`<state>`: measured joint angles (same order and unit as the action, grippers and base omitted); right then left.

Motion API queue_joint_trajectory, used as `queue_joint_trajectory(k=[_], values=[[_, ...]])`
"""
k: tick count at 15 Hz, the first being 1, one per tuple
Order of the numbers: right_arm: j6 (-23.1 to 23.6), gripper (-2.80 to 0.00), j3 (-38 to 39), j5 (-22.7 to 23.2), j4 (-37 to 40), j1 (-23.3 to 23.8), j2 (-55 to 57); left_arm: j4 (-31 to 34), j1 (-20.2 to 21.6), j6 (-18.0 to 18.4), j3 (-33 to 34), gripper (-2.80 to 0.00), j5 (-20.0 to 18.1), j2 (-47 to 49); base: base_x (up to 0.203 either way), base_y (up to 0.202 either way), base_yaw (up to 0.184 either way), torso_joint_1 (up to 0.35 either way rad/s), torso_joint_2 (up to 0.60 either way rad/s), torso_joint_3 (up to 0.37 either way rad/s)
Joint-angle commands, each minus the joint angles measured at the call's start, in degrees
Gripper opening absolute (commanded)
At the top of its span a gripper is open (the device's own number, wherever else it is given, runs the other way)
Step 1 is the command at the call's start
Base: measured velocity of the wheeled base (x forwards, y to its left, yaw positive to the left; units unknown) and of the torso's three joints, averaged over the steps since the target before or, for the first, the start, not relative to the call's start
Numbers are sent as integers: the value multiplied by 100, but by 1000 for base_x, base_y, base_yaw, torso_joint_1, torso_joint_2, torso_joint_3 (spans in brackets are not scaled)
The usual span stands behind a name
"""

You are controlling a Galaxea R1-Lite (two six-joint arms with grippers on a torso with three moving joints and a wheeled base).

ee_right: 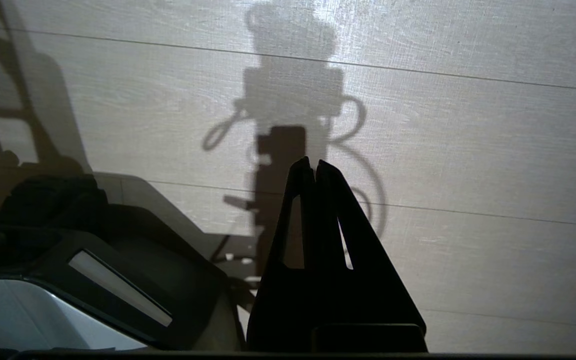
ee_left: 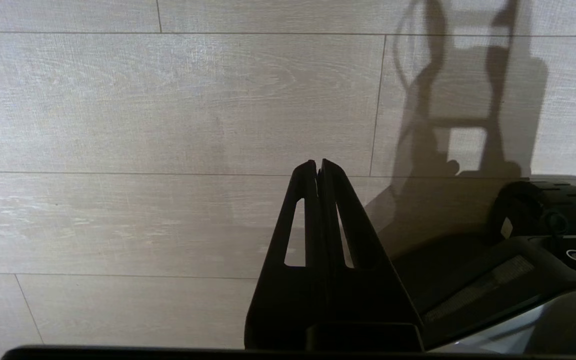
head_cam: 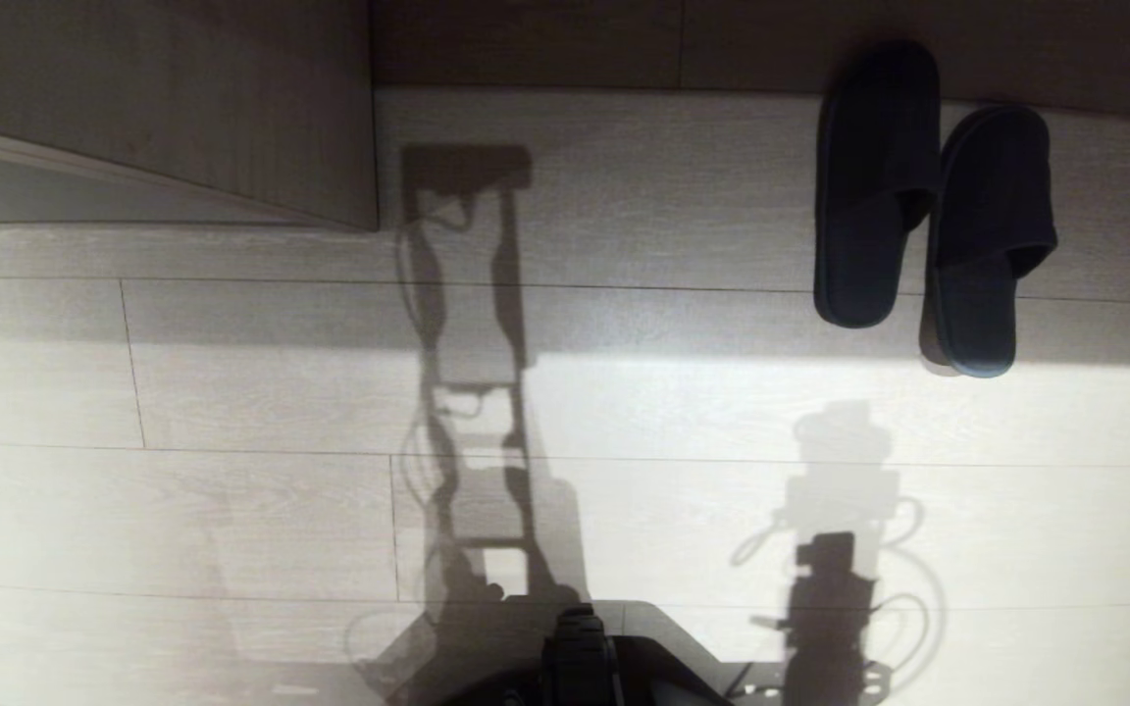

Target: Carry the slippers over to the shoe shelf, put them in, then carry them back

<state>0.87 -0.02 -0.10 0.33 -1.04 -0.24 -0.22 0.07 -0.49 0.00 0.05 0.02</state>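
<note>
Slippers (head_cam: 933,211) sit on the floor (head_cam: 231,392) in the upper right of the head view. Pair is side by side, touching or nearly so, toe caps toward the top of the frame, open heels toward the bottom. The one further right sits a bit lower in the frame than its mate. Both flat on their soles, dark fabric, partly in shade, with the heel ends reaching the edge of the bright patch of light.

Upper left of the head view: a wood-grain panel (head_cam: 182,98), slanting edge, with a paler strip under it. Cannot tell whether it belongs to the shoe shelf. A darker band runs along the top of the frame behind the slippers.

Neither arm shows in the head view. Only the robot's dark base (head_cam: 580,657) at bottom centre, plus shadows of the robot on the planks in the centre and lower right.

Left hand (ee_left: 317,165): left wrist view shows the two fingers pressed together tip to tip, nothing between them, over bare planks. Base of the robot sits at the lower right of that frame.

Right hand (ee_right: 313,162): same picture in the right wrist view, fingers closed against each other, holding nothing, over the floor. Base shows at lower left of that frame.

Slippers well apart from both hands.
</note>
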Motion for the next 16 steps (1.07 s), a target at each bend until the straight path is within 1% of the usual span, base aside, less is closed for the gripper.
queue_joint_trajectory(k=[1, 16], values=[[1, -280, 11, 1, 2, 7, 24, -5, 1, -1, 0, -280, 4, -2, 0, 0, 0, 0, 0, 0], [-52, -280, 9, 1, -7, -2, 24, -4, 1, 5, 0, -280, 4, -2, 0, 0, 0, 0, 0, 0]])
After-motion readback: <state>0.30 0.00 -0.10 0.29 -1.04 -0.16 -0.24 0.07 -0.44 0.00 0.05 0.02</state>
